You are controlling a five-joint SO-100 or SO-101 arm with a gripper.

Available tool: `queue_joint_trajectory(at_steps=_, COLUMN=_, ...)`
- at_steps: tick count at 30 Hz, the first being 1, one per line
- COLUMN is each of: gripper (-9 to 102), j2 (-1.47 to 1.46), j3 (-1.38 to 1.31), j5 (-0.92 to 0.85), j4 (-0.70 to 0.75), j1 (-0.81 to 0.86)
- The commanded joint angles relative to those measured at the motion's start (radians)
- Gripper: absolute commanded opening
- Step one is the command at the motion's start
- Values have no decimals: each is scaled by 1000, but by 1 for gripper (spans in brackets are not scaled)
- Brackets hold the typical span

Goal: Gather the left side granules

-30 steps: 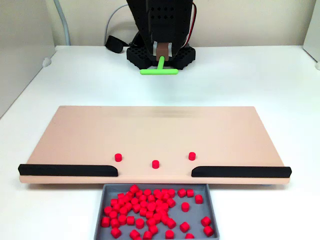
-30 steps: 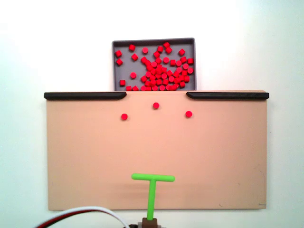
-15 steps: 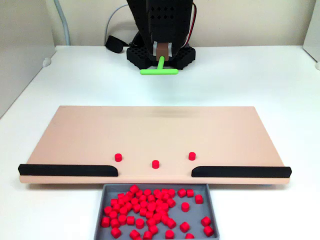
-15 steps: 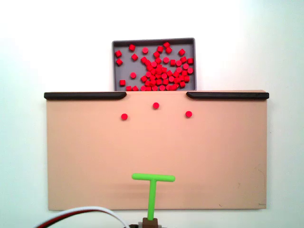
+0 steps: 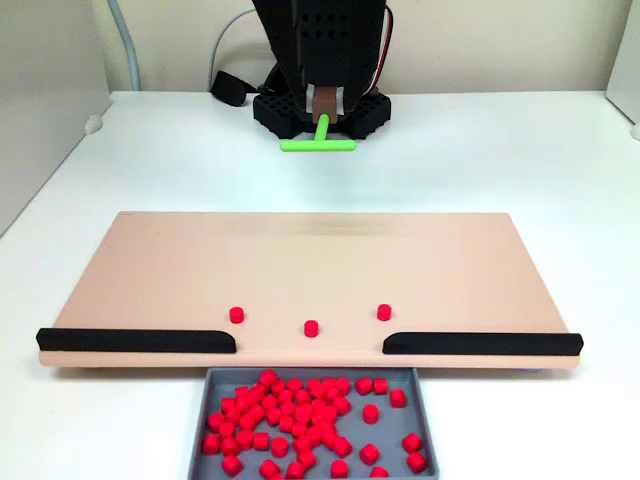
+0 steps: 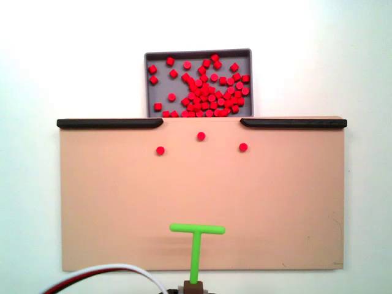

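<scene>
Now, bench (image 5: 520, 160): white, carrying everything
Board (image 5: 310, 265): tan slab, flat on the bench; in a fixed view (image 6: 202, 196) it sits below the tray
Rails: two black strips on the board edge next to the tray, one left (image 5: 135, 341), one right (image 5: 482, 343), with a gap between
Tray (image 5: 200, 425): grey, against the board at the gap
Arm (image 5: 320, 40): black, at the far side
Pusher (image 6: 197, 229): green T, crossbar above the board's arm-side edge
Claw (image 5: 322, 103): pinching the pusher's stem
Granules: most heaped in the tray (image 6: 202, 92); three loose on the board near the gap (image 6: 160, 150) (image 6: 201, 136) (image 6: 243, 147), well apart from the pusher
</scene>
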Motion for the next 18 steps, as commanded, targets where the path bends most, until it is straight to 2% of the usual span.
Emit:
queue_joint_trajectory(at_steps=1, gripper=0, j2=5, j3=-21, j5=0, j4=-3, j1=0)
queue_joint_trajectory(at_steps=18, gripper=0, j2=20, j3=-20, j5=3, j4=-3, j1=9)
